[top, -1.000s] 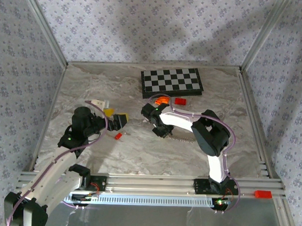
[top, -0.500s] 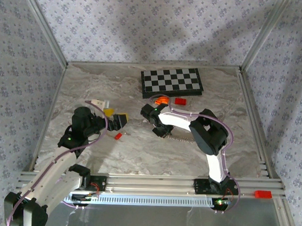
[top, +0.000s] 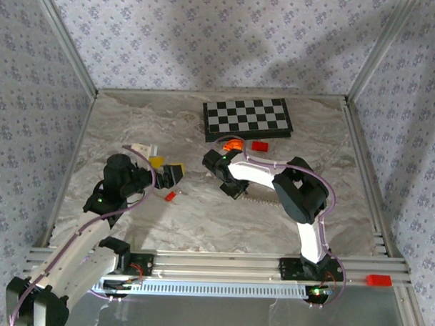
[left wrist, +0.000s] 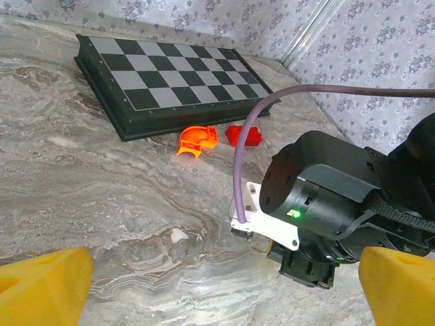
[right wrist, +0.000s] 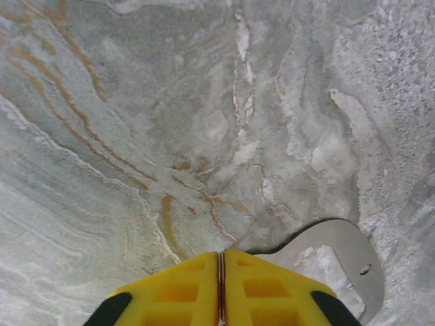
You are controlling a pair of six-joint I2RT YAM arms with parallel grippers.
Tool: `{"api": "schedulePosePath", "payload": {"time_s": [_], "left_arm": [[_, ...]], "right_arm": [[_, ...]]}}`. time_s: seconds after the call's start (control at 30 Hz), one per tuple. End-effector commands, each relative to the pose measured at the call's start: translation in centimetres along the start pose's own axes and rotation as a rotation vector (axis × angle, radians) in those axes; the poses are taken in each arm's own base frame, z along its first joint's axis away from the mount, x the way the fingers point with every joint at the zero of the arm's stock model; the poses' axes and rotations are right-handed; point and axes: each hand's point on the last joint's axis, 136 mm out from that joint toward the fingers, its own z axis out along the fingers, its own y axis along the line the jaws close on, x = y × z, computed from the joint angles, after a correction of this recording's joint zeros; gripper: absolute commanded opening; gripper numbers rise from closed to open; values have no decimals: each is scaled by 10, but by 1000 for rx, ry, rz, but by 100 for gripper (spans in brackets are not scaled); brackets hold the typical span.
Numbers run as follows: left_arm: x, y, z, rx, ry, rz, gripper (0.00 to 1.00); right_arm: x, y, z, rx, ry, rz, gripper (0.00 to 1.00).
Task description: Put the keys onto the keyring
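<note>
The red key lies on the desk just beside the wide-spread left tool; the right tool, pinched closed, sits well apart from it.

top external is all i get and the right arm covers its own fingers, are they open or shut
observer: shut, in the right wrist view the right fingers press flush together
operator: anything lying close by
observer: a flat silvery metal piece with a small hole lies beside them, partly tucked under one finger
operator: and the other arm
observer: wide open, in the left wrist view the left fingers sit at the two bottom corners, holding nothing
</note>
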Motion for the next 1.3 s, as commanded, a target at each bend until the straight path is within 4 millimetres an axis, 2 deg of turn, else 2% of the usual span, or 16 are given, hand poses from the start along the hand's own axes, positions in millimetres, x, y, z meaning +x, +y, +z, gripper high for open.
{"api": "schedulePosePath", "payload": {"time_s": [0.0, 0.17, 0.27, 0.43, 0.57, 0.6, 0.77, 1.0, 1.07, 1.27], "left_arm": [[-7, -7, -4, 20, -30, 25, 100], [-7, -13, -4, 53, -31, 28, 100], [-8, -20, -5, 89, -32, 37, 100], [-8, -44, -7, 182, -35, 79, 97], [-6, -71, -9, 279, -36, 144, 91], [-6, -82, -11, 319, -40, 166, 90], [-5, -123, -20, 461, -57, 267, 85], [0, -160, -36, 598, -96, 370, 73], [1, -169, -42, 636, -115, 403, 68], [4, -190, -60, 720, -162, 483, 60]], "right_arm": [[-2, -7, -10, 31, -10, -1, 7], [-6, -12, -30, 16, -75, 11, 0], [-11, -8, -49, -42, -159, 17, 0], [-18, -5, -92, -157, -349, 45, 0], [-18, 3, -142, -281, -569, 28, 0], [-13, 8, -150, -321, -619, 19, 0], [-1, 23, -217, -534, -945, -41, 0], [20, 23, -293, -797, -1285, -97, 0], [27, 25, -313, -858, -1360, -134, 0], [43, 30, -354, -997, -1507, -232, 0]]}}
